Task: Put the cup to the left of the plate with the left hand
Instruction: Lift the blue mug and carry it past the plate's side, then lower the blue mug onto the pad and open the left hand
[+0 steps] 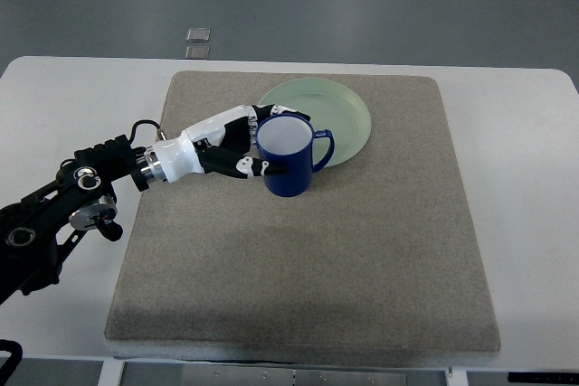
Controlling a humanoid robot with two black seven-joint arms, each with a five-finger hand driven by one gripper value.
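1. Left hand comes in from the left edge w/ fingers wrapped round the blue cup, one finger over the near side, others curled behind the far rim. It reads as a grasp, but whether the cup is lifted or resting can't be told from above.
2. Cup sits upright, overlapping the near-left edge of the green plate, handle pointing right over the plate. So it isn't left of the plate yet; it needs to travel left onto bare mat.
3. Risk: the cup base or handle catches the plate rim if it's dragged instead of lifted, which would shove or tip the plate.
4. Risk: the grip is on one side only, opposite the handle. The cup could rotate or slip in the fingers during the move, esp. if the glaze is slick.
5. Risk: set down tilted, the cup may topple on the soft mat; the textured surface gives less firm footing than the table.
6. Risk: if it's released too near the plate, the cup ends up touching or overlapping it, not clearly left.
7. Right arm isn't visible, so no backup.
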